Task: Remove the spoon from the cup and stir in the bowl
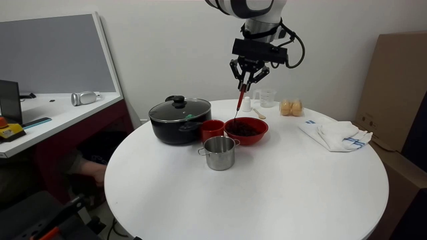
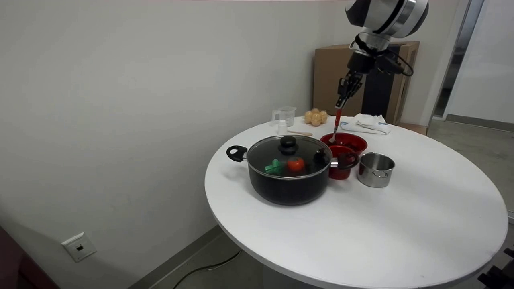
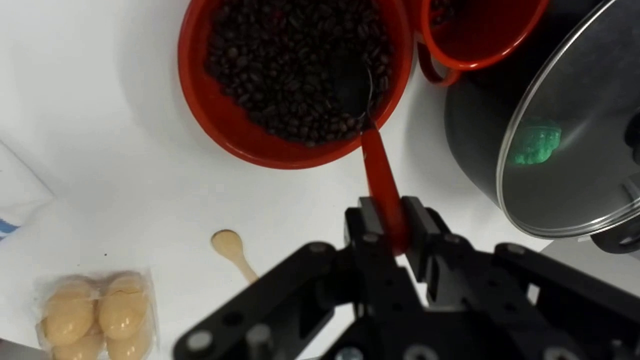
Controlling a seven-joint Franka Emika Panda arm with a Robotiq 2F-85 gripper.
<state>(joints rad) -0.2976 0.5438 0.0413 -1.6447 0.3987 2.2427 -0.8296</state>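
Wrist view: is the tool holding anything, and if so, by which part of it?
The tool holds the spoon by its red handle, close to the upper end.

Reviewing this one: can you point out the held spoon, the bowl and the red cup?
Spoon (image 3: 376, 159): wrist view, on its red handle.
Bowl (image 3: 232, 125): wrist view, on its bare red inner wall.
Red cup (image 2: 339, 173): in an exterior view, on its outer wall.
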